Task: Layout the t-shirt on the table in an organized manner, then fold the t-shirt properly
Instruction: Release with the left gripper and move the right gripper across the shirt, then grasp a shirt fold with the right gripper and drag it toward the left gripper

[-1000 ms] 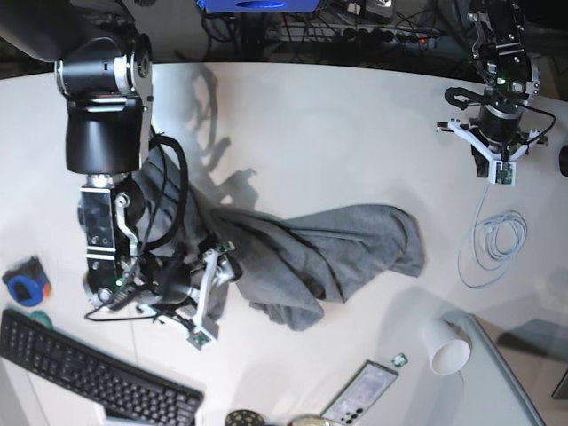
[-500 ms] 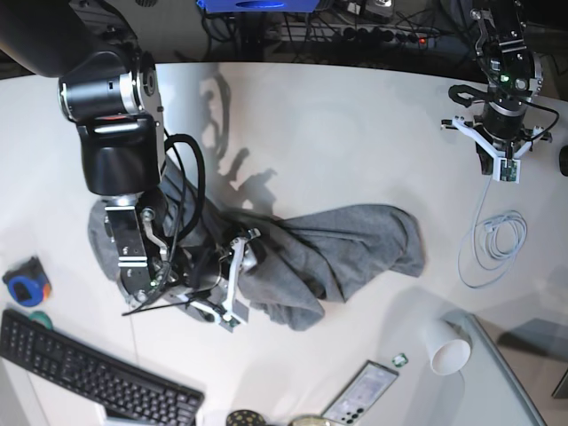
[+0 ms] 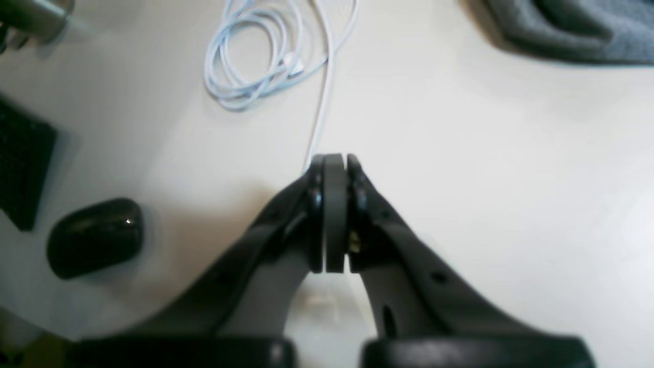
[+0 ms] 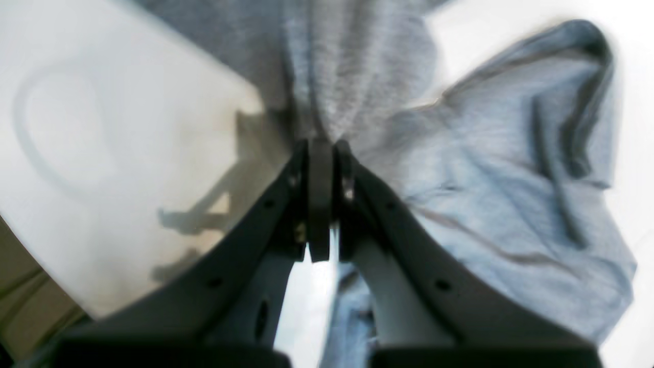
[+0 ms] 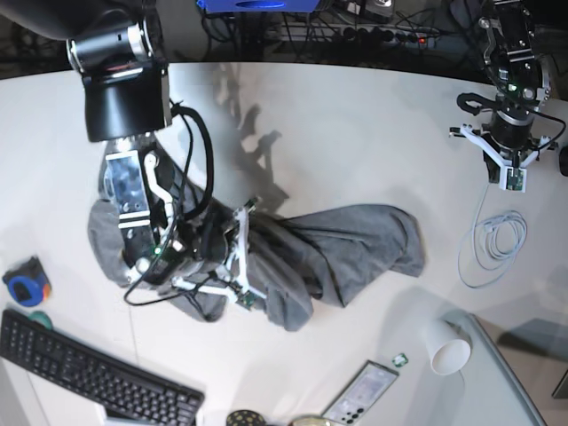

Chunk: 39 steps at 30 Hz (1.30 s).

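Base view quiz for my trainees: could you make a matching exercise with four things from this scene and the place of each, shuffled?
Things:
1. grey cotton t-shirt
2. coiled white cable
3. black keyboard
4. white paper cup

Places:
A. lower left corner
B. lying on its side, lower right
C. bunched mid-table
D. right side, below the left pincer

Pairs: 1-C, 2-D, 3-A, 4-B

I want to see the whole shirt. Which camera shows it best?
The base view: it shows most of the crumpled t-shirt, though the right arm hides some of it. The right wrist view shows only close folds by the shut right gripper. The left wrist view catches one corner.
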### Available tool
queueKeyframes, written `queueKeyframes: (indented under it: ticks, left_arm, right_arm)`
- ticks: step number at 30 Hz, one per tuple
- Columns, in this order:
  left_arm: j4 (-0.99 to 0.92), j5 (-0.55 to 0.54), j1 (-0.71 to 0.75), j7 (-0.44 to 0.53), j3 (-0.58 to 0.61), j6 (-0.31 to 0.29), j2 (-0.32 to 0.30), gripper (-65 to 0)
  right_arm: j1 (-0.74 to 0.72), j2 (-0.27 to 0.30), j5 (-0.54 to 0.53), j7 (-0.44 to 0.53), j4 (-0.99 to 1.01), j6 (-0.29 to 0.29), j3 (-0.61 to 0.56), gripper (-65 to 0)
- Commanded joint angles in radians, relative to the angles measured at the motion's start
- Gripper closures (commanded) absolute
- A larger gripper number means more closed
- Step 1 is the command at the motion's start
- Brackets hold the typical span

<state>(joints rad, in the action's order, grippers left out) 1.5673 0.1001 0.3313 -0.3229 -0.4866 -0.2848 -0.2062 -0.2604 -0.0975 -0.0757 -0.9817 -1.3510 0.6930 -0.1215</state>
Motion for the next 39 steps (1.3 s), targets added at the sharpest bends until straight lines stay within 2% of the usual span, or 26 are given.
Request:
queueKeyframes:
  ticks: [1,8,13,17,20,22,24,26,28,32,35,36,38,39]
  left_arm:
    - [0.006,-0.004,-0.016,0.017,-0.005,0.012,-0.016,0.0]
    - [-0.011,-0.004,-0.048,0.015,-0.008,0.012,-0.016,0.0]
    - [-0.009,-0.004,-0.073,0.015,-0.001,0.012,-0.016,0.0]
    - [-0.012,-0.003,-0.088,0.015,-0.001,0.012,-0.016,0.0]
    - [-0.012,-0.003,-0.094,0.015,0.001,0.012,-0.016,0.0]
    - [-0.012,-0.003,-0.102,0.015,0.001,0.012,-0.016,0.0]
    - [-0.009,-0.003,-0.103,0.015,0.001,0.012,-0.012,0.0]
    - [-0.003,-0.015,-0.103,0.015,0.007,0.012,-0.006,0.0]
    - [-0.001,-0.015,-0.105,0.015,0.055,0.012,0.003,0.0]
    - [-0.003,-0.015,-0.110,0.021,0.191,0.014,0.037,0.0]
    - [0.011,-0.010,-0.140,0.023,0.271,0.014,0.095,0.0]
    - [0.011,-0.006,-0.156,0.023,0.291,0.014,0.118,0.0]
    - [-0.003,-0.004,-0.189,0.023,0.314,0.014,0.153,0.0]
    - [-0.012,-0.004,-0.209,0.023,0.322,0.014,0.161,0.0]
  right_arm:
    - [0.003,-0.006,-0.011,-0.003,-0.060,0.005,-0.019,0.0]
    - [0.234,0.000,-0.011,-0.064,-0.270,0.005,-0.142,0.0]
    - [0.341,0.008,-0.011,-0.062,-0.273,0.005,-0.200,0.0]
    - [0.359,0.041,-0.011,-0.073,-0.273,0.005,-0.249,-0.5]
    - [0.353,0.068,-0.016,-0.190,-0.282,0.005,-0.283,-10.7]
    - [0.352,0.098,-0.069,-0.245,-0.344,0.005,-0.287,-18.8]
    - [0.352,0.144,-0.123,-0.259,-0.456,0.005,-0.264,-21.9]
    - [0.349,0.163,-0.138,-0.257,-0.562,0.005,-0.186,-21.9]
    - [0.315,0.164,-0.138,-0.253,-0.583,0.005,-0.073,-21.8]
    - [0.187,0.181,-0.138,-0.196,-0.419,0.005,0.145,-21.6]
    - [0.108,0.224,-0.138,-0.093,-0.246,0.005,0.188,-20.0]
    - [0.086,0.239,-0.138,-0.055,-0.181,0.005,0.190,-16.4]
    - [0.046,0.256,-0.138,0.007,-0.060,0.005,0.188,-3.8]
    - [0.031,0.258,-0.138,0.028,-0.005,0.005,0.188,0.0]
